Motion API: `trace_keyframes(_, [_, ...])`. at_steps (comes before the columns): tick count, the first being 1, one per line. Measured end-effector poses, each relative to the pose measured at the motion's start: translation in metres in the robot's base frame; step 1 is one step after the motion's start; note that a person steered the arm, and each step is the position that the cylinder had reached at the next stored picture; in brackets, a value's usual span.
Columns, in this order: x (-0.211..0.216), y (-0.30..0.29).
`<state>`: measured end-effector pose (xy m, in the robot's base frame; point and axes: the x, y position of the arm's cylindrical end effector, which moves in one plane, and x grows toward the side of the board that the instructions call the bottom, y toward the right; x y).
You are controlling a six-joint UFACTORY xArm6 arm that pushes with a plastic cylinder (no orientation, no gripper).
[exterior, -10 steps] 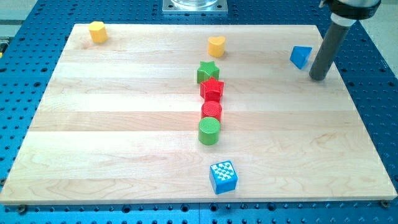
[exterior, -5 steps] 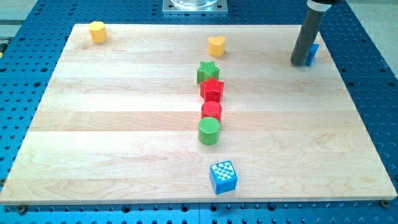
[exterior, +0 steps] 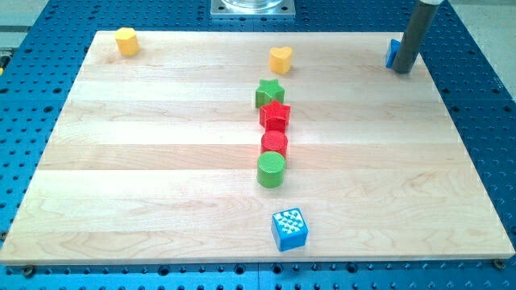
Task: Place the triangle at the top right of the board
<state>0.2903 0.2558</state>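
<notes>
The blue triangle [exterior: 392, 53] lies near the top right corner of the wooden board [exterior: 161, 161]. The dark rod stands in front of it and hides most of it; only its left edge shows. My tip [exterior: 401, 69] touches the board at the triangle's right and lower side, and looks to be against it.
A yellow hexagon [exterior: 126, 40] sits at the top left and a yellow heart [exterior: 280, 60] at the top middle. A green star [exterior: 269, 93], red star [exterior: 275, 116], red cylinder [exterior: 274, 145] and green cylinder [exterior: 271, 170] form a column in the middle. A blue cube [exterior: 289, 229] lies near the bottom.
My tip went from the triangle's right to its left, then back to its right and toward the board's top edge. The blue triangle has moved a little toward the top of the board.
</notes>
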Motion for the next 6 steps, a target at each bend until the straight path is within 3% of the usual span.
trace_keyframes(5, [-0.022,-0.020])
trace_keyframes(6, [-0.030,-0.065])
